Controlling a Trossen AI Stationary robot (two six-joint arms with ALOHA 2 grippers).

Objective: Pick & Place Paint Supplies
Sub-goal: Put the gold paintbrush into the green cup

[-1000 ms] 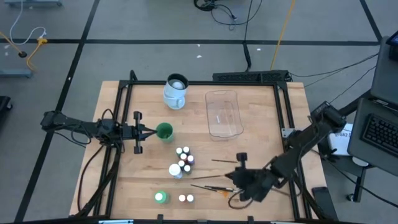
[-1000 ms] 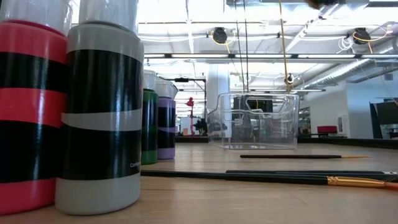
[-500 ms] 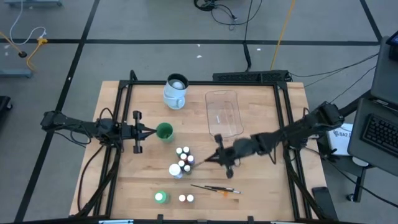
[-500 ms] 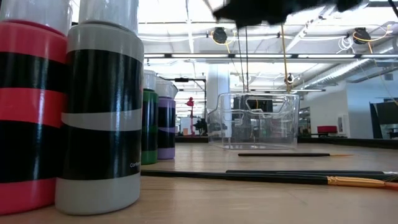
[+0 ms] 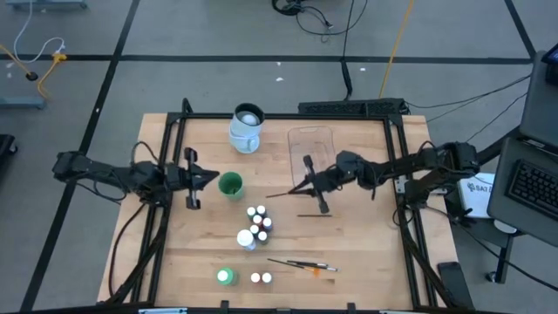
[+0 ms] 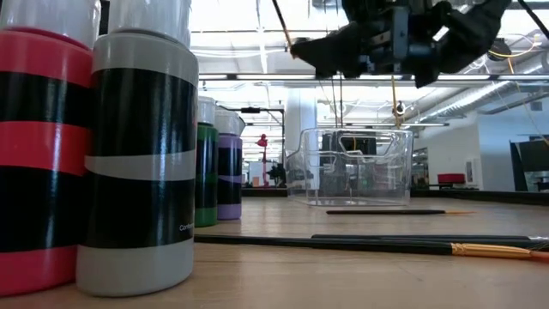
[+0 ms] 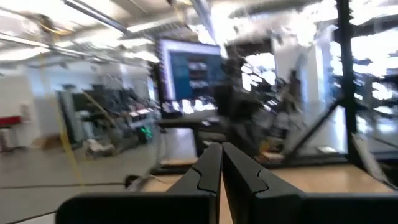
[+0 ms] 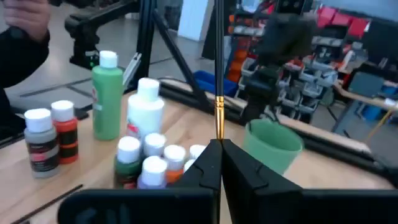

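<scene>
Item: thin paint brush [image 5: 281,194], dark handle, gold ferrule visible in the right wrist view. The right gripper [image 5: 302,187] is pinching it between closed fingers, with the shaft sticking out ahead of the fingertips, and is carrying it above the table just beside the clear plastic tray [image 5: 314,157]. Handling judgement: very light, stiff, slender and smooth, so likely to pivot or slip in the grip; a hold nearer mid-handle would probably steady it.

Stock lying on the table behind and below that gripper: one dark brush [image 5: 314,215] close by, and two more brushes [image 5: 301,264] farther off, one orange-tipped. The cluster of small white-capped paint bottles [image 5: 258,221] is standing beyond the carried brush's free end, with a taller white bottle [image 5: 246,239] beside it and a green bottle [image 5: 225,276] farther away. The bottles look rigid and light, probably best gripped around the body.

The left gripper [image 5: 207,178] is moving upward with fingers pressed together, holding nothing, its tips just short of a green cup [image 5: 230,185].
</scene>
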